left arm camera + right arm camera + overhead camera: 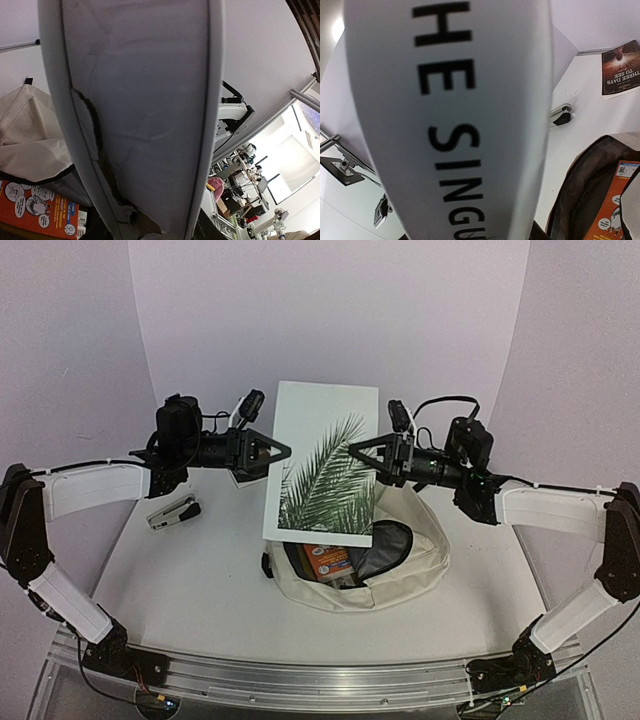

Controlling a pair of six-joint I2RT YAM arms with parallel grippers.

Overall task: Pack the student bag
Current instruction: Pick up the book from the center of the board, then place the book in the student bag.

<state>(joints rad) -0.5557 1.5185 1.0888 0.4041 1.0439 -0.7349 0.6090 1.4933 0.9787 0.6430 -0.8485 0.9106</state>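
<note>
1. A grey stapler (173, 512) lies on the table (200, 585) at far left, well apart from the work.
2. The left gripper (283, 451) sits at the left edge of the palm-frond book (325, 465). Its jaws stand either side of the page edge. I cannot tell whether they pinch it or only bracket it.
3. The book stands upright, its lower edge over the bag's mouth.
4. The right gripper (355, 450) meets the spine side. Its wrist view shows only lettering, so I cannot tell its hold either.
5. The student bag (425, 560) lies on the table below the book, unzipped, with an orange booklet (330, 562) inside.
6. Likely risks:
   - With 2 uncertain holds, the book could tip and fall flat beside the opening.
   - A low corner could catch the soft rim and fold it shut.
   - Uneven lowering could jam the book against the booklet.
</note>
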